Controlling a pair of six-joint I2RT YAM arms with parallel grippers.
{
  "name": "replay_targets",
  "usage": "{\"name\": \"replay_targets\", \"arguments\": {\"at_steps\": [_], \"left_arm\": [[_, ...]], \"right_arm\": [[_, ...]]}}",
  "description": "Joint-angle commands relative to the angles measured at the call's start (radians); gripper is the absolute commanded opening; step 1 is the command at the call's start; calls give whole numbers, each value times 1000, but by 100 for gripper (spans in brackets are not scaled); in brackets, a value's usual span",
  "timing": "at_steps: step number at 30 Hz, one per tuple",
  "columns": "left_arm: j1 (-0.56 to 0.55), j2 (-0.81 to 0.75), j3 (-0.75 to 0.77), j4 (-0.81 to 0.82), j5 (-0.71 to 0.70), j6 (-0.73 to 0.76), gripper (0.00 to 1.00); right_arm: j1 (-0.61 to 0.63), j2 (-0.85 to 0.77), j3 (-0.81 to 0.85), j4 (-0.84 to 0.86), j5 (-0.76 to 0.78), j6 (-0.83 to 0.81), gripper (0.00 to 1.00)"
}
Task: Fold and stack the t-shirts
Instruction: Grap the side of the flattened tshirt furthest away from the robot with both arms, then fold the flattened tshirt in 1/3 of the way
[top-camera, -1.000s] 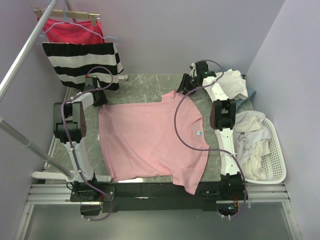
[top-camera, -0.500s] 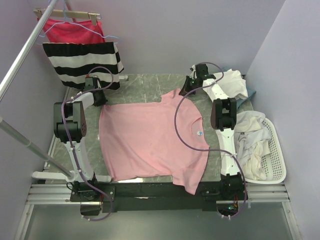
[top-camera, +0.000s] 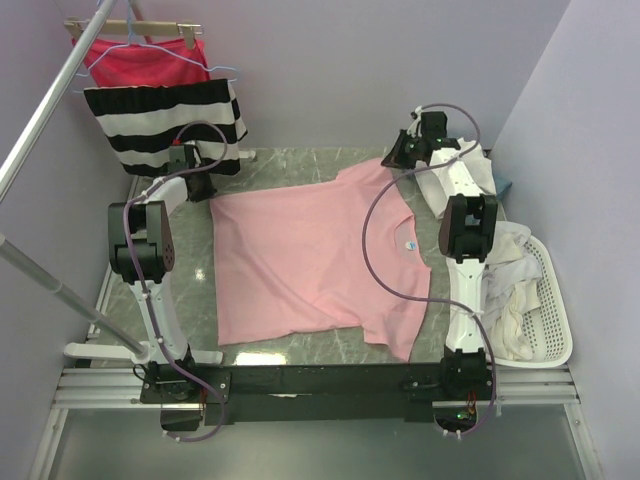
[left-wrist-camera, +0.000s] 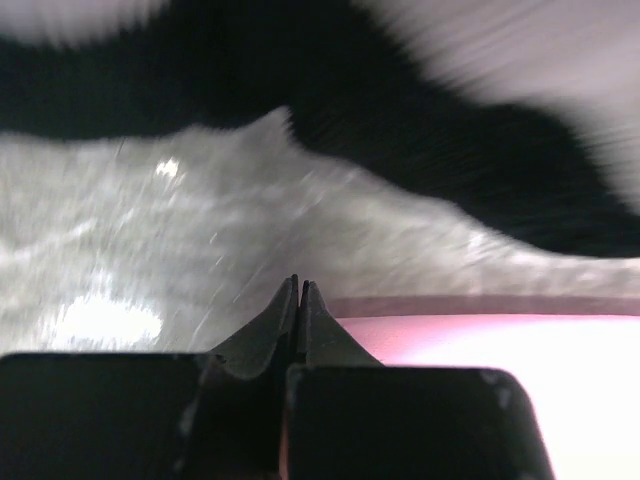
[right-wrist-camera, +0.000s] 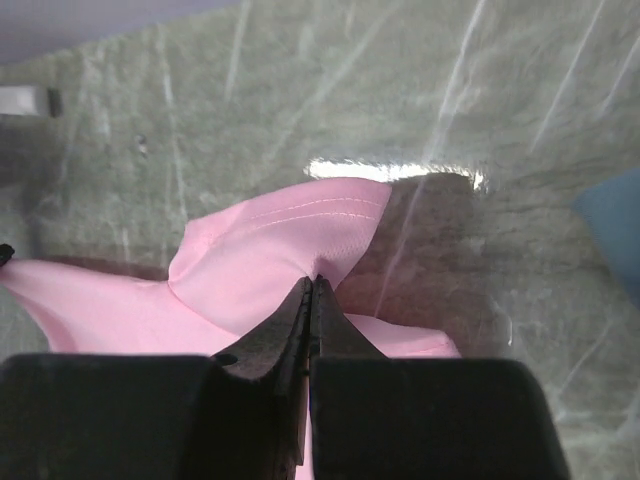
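Note:
A light pink t-shirt lies spread on the marble table, its pale round chest mark at the right. My left gripper is shut at the shirt's far left corner; in the left wrist view the pink cloth runs up to the closed fingertips. My right gripper is shut on the shirt's far right sleeve, and the pinched fold shows at its tips. Cream-white shirts lie in the basket and at the far right. A blue one peeks out beside them.
A black-and-white striped garment and a magenta-red one hang on a rack at the far left, close to my left gripper. The rack's metal pole slants across the left. A white laundry basket stands at the right table edge.
Both grippers moved away from me, the right one also to the right, dragging the pink t-shirt with them. The shirt's near hem slid onto the table from the front edge.

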Motion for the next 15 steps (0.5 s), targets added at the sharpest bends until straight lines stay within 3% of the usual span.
{"name": "replay_targets", "arguments": {"at_steps": [1,9,15], "left_arm": [[1,11,98,22,57,22,1],[-1,-55,34,71,155,7,1],[-16,-179,-136,114,189,-51,1]], "right_arm": [[-6,-113,-2,49,-2,-40,0],[-3,-214,-115,52,-34,-65,0],[3,-408,-389,122,6,-77,0]]}}
